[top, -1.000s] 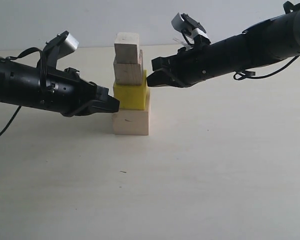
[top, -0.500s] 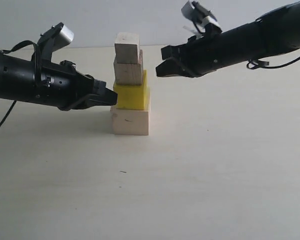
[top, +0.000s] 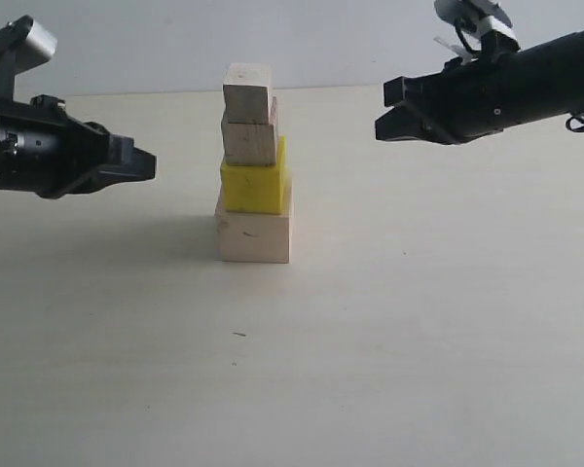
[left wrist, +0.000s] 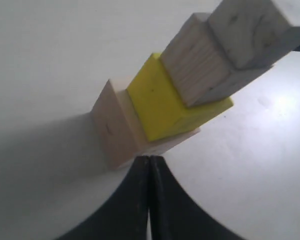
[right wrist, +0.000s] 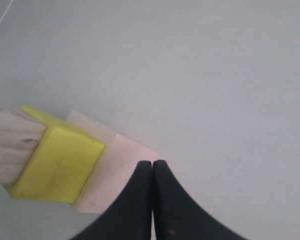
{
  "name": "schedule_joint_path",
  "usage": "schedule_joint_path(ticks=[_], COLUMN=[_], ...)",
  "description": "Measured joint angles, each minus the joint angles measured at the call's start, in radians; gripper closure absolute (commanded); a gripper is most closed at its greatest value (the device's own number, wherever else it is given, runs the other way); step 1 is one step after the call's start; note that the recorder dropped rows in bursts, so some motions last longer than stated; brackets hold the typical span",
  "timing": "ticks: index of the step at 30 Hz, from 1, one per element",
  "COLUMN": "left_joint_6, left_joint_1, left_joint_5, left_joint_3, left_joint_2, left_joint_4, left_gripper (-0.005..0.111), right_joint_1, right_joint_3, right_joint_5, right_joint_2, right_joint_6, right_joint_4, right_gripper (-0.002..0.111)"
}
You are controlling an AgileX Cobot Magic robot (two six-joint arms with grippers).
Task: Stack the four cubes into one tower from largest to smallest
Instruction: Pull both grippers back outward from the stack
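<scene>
Looking across the table (top: pixel 419 341), I see the tower (top: pixel 255 165) standing in the middle: big wooden cube (top: pixel 254 236) at the bottom, yellow cube (top: pixel 254 188) on it, then the medium cube (top: pixel 250 143) and the small cube (top: pixel 247 92) on top. My left gripper (top: pixel 146 165) hangs to its left and my right gripper (top: pixel 382 115) to its right, higher up. Both are clear of it, fingers pressed together on nothing.

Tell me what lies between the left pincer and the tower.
Nothing. In the exterior view only bare table shows between the shut left pincer and the tower, which stand apart.
</scene>
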Motion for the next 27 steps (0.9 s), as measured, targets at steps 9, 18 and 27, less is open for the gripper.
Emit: schedule_joint_path(ticks=[9, 18, 27], left_joint_6=[0.000, 0.000, 0.000], left_joint_1=[0.020, 0.020, 0.020], left_joint_5=[0.054, 0.125, 0.147], left_joint_3=[0.055, 0.055, 0.055], left_joint_2=[0.000, 0.000, 0.000], left_joint_4=[0.007, 0.007, 0.007], left_gripper=[0.107, 0.107, 0.107], right_joint_1=[0.000, 0.000, 0.019], right_joint_3=[0.002, -0.040, -0.149], right_joint_5=[0.125, 0.214, 0.242], right_joint_2=[0.162, 0.251, 0.301], right_joint_6=[-0.031, -0.045, 0.014], right_joint_4=[0.147, 0.184, 0.166], right_gripper=[0.108, 0.108, 0.108])
